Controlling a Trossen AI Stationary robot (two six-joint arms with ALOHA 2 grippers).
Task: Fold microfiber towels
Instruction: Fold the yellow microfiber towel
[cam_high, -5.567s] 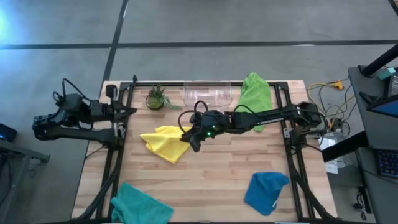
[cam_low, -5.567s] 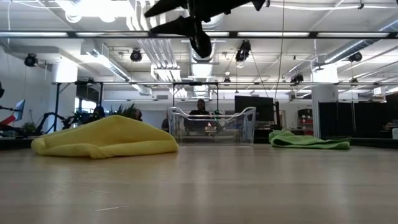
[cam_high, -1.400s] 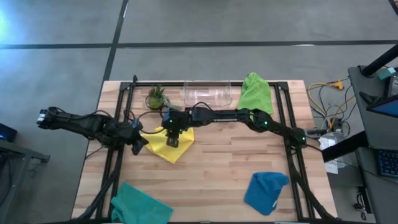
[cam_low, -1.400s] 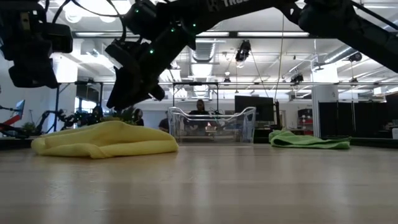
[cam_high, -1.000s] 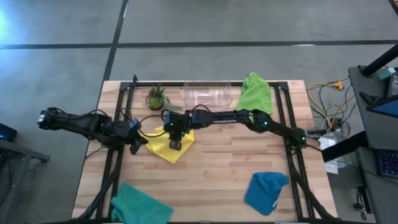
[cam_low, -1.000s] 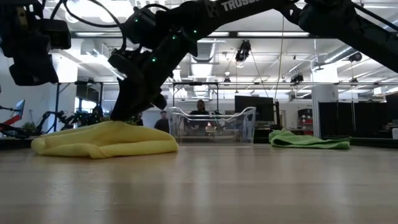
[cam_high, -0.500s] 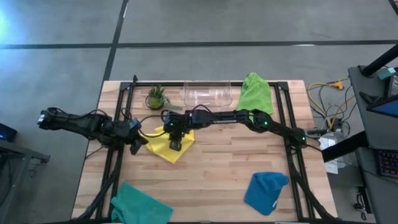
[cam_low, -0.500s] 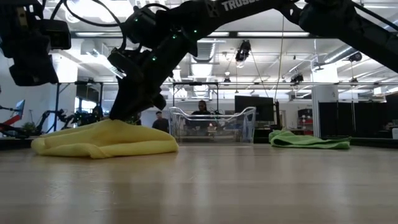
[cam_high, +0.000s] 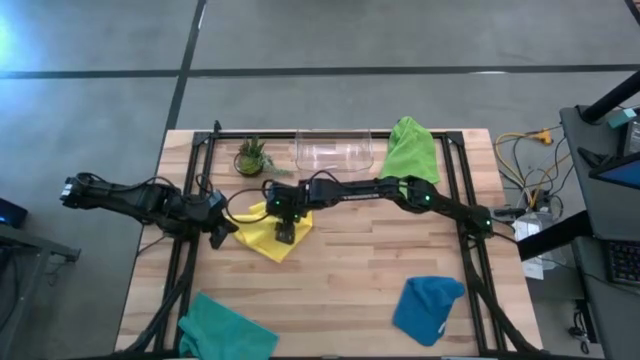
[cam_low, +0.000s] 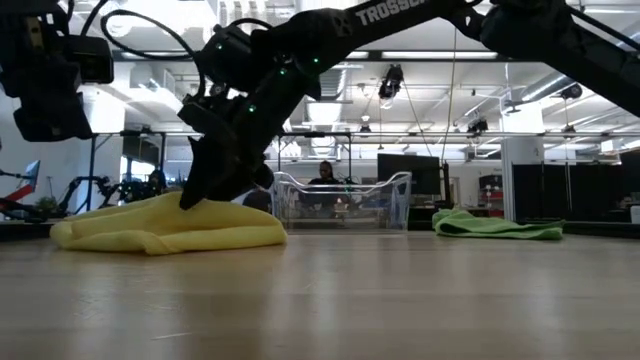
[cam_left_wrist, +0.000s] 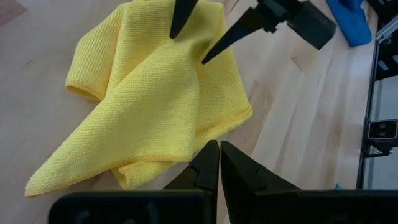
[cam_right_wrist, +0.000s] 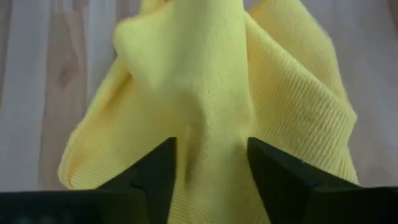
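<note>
While the right gripper (cam_left_wrist: 194, 34) stands over the yellow towel (cam_high: 265, 230) with its two fingers clearly spread, a raised ridge of the cloth sits between them, and the tips press down on the fabric without pinching it. In the low view this gripper (cam_low: 200, 195) comes down at a slant onto the top of the yellow heap (cam_low: 170, 225). The left gripper (cam_left_wrist: 219, 163) has its fingers fully together and holds nothing; it hovers just beside the edge of the same towel, at the left part of the table (cam_high: 340, 280).

The yellow towel lies crumpled (not flat, with several layers over each other) near the middle-left of the table. The lime green towel (cam_high: 410, 150) lies at the far edge, to the right of the clear plastic bin (cam_high: 335, 152). The small plant (cam_high: 250, 157) stands left of the bin. The blue towel (cam_high: 428, 308) lies near the front right, and the teal towel (cam_high: 225, 330) is at the front left corner.
</note>
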